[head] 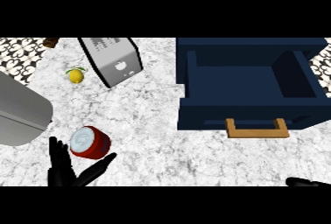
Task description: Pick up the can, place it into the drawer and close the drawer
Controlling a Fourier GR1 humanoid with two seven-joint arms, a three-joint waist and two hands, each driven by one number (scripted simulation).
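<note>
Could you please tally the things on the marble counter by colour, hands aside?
Red: 1, the red cylindrical can
Yellow: 1, the small yellow lemon
Silver-grey: 2, the silver boxy appliance and the grey rounded appliance
Navy: 1, the open navy drawer
Brown: 1, a small brown object
Total: 6

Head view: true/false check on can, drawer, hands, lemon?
1. The left hand is open, next to the can. True.
2. The drawer is pulled open. True.
3. The can is in the drawer. False: it sits on the counter, left of the drawer.
4. The right hand holds the can. False: it only shows at the lower right edge, far from the can.
5. The lemon is right of the drawer. False: it lies far left, by the silver appliance.
</note>
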